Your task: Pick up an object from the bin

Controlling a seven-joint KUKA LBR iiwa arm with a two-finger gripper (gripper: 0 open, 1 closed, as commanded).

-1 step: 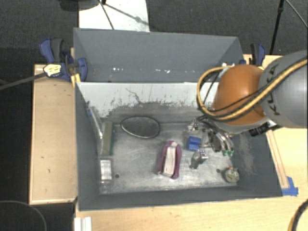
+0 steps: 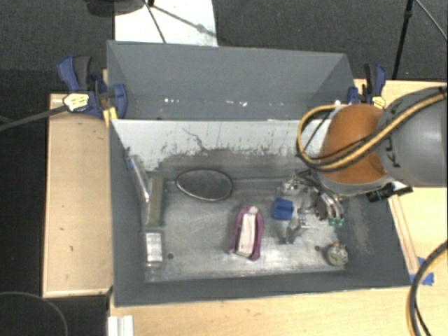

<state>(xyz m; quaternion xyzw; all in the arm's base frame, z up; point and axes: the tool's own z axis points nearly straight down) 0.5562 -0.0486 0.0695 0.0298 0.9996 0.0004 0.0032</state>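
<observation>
While the gripper (image 2: 306, 219) hung right of the purple-and-white packet (image 2: 247, 233), I could not tell whether it was open or closed. The small blue block (image 2: 282, 208), between packet and gripper, looked light, rigid and easily nudged; pinching its flat opposite sides seemed best.

Behind your bin (image 2: 231, 75) you see dark carpeted floor (image 2: 294, 12); a pale wooden worktop (image 2: 77, 208) lies left of it.
</observation>
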